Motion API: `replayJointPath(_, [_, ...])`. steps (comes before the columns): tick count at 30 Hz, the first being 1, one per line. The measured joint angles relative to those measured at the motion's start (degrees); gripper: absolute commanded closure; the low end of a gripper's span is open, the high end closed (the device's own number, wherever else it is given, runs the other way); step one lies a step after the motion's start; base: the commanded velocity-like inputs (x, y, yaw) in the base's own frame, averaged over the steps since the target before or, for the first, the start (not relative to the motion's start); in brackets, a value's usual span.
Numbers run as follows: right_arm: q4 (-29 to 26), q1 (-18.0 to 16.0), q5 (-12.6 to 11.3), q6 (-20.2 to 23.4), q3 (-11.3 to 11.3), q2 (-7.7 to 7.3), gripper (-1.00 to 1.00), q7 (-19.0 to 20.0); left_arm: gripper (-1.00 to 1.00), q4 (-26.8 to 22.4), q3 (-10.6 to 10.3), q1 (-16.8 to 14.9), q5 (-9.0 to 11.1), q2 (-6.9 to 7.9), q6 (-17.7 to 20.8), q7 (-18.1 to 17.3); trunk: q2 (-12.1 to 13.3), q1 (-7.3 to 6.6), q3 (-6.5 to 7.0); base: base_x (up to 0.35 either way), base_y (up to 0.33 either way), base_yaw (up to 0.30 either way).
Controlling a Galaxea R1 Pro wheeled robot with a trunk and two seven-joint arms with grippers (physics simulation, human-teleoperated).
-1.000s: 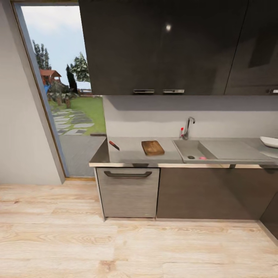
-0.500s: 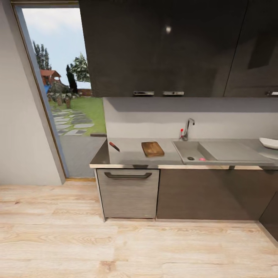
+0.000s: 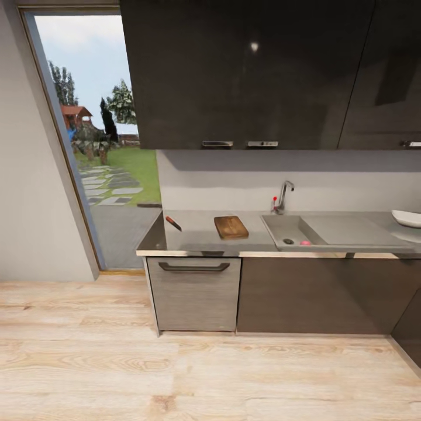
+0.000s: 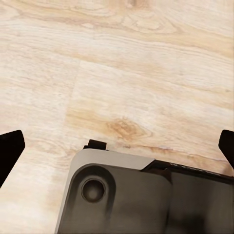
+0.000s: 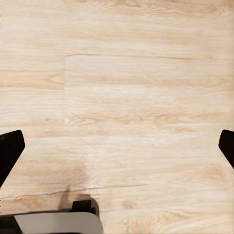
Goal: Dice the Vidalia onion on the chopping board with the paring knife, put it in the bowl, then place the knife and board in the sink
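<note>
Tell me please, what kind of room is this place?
It looks like a home kitchen. A grey countertop carries a sink with a chrome tap, a chopping board lies beside it, and dark wall cabinets hang above. A tall window shows a garden.

We see a pale, grained wooden floor, glossy dark upper cabinets catching a light spot, and a smooth grey countertop with a soft sheen. The chopping board looks like brown wood, the tap polished metal, and the sink matt grey.
</note>
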Motion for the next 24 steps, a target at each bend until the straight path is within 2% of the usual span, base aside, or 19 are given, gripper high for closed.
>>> replayJointPath(24, [0.01, 0.00, 0.15, -0.01, 0.06, -0.01, -1.00, 0.10, -1.00, 0.05, 0.00, 0.00, 0.00, 0.07, 0.00, 0.00, 9.65, -5.28, 4.33, 0.000, 0.000, 0.000])
